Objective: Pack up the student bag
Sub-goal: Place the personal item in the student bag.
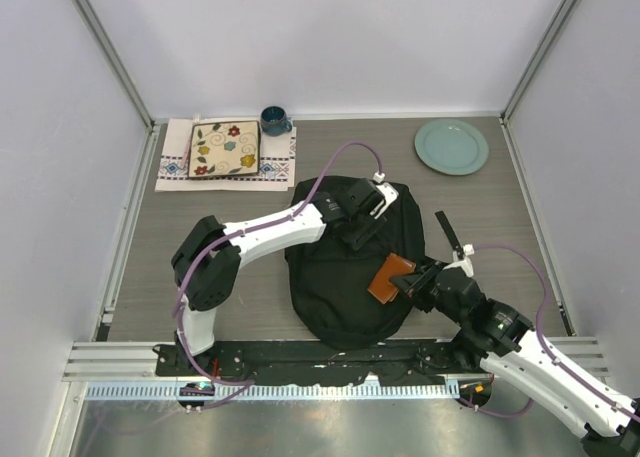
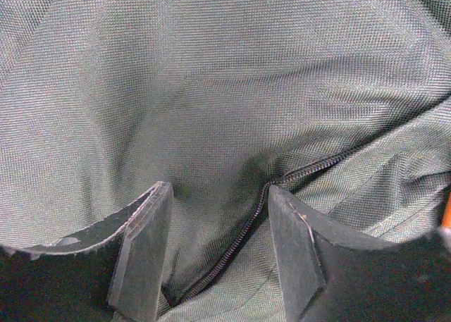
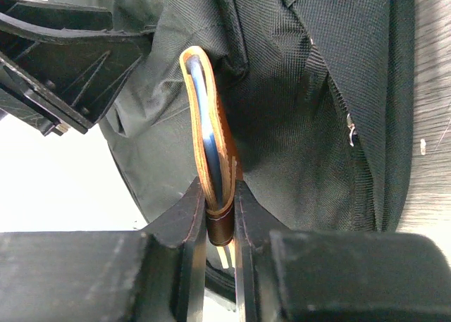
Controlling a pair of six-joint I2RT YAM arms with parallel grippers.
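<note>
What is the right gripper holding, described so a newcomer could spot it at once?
Find the big black student bag in the middle of the table. Over its right side, the right gripper is shut on a flat tan leather folder. It is the only brown thing there, with a blue inner layer and a dark band at the gripped end.

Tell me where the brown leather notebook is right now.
The brown leather notebook is right of centre in the top view, clamped in the right end effector over the right edge of the large black fabric backpack.
</note>
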